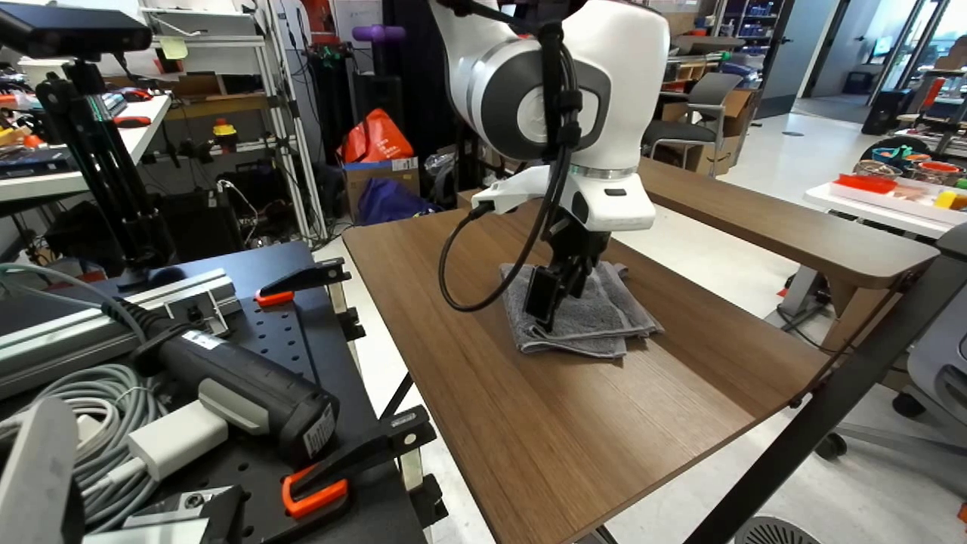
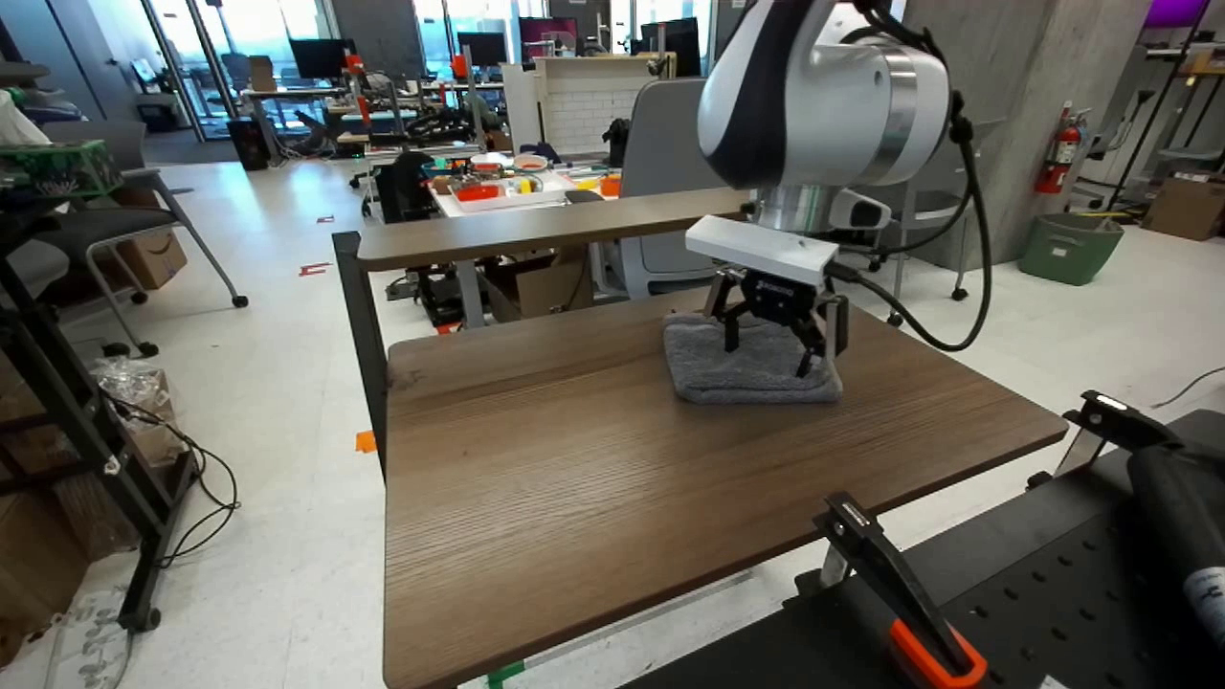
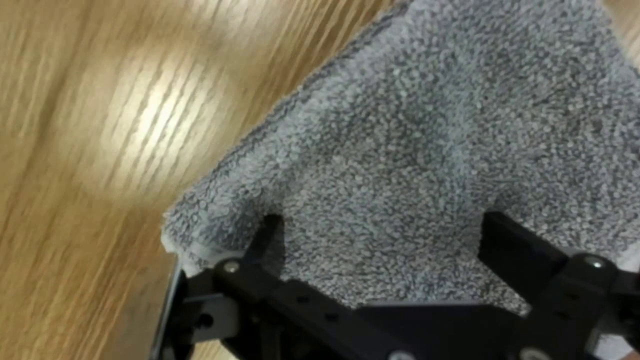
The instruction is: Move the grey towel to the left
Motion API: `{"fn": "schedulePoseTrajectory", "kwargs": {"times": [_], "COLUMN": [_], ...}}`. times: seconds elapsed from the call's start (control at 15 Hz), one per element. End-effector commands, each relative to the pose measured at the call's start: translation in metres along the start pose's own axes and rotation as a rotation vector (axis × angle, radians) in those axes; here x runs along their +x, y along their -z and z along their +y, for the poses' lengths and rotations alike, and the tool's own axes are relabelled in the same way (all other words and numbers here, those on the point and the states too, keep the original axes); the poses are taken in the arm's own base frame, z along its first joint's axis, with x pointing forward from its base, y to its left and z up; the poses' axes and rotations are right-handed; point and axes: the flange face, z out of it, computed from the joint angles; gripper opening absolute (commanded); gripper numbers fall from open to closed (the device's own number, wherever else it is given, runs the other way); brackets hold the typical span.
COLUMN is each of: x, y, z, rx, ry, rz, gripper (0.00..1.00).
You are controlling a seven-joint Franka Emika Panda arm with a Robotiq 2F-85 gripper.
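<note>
The grey towel (image 1: 604, 313) lies folded on the brown tabletop (image 1: 544, 431). It also shows in an exterior view (image 2: 703, 373) near the table's far right part, and it fills much of the wrist view (image 3: 390, 150). My gripper (image 2: 768, 362) is over the towel, pointing down, with its fingers spread apart. In the wrist view the gripper (image 3: 381, 220) has both fingertips against or just above the towel's surface, with flat cloth between them. One fingertip is near a towel corner and the cloth dips around it. No cloth is pinched. In an exterior view the arm and gripper (image 1: 557, 310) hide part of the towel.
A raised wooden shelf (image 1: 786, 219) runs along one side of the table, also seen in an exterior view (image 2: 555, 222). A black perforated bench (image 1: 279, 340) with orange-handled clamps (image 1: 317, 495) and a black handheld tool (image 1: 234, 378) stands beside the table's other edge.
</note>
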Motion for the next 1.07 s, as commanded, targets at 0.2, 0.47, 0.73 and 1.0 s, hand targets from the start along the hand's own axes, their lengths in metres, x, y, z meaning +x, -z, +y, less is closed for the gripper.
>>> {"fn": "schedulePoseTrajectory", "kwargs": {"times": [0.2,0.47,0.73,1.0], "x": [-0.065,-0.099,-0.117,-0.133], "y": [-0.023,-0.026,-0.018,0.022], "z": [-0.061,-0.082,-0.088,-0.089], "rx": [-0.039,-0.060,-0.078,-0.051], "ry": [0.143,0.210,0.247,0.276], "rz": [0.030,0.036,0.014,0.035], "gripper": [1.00,1.00,1.00,1.00]}}
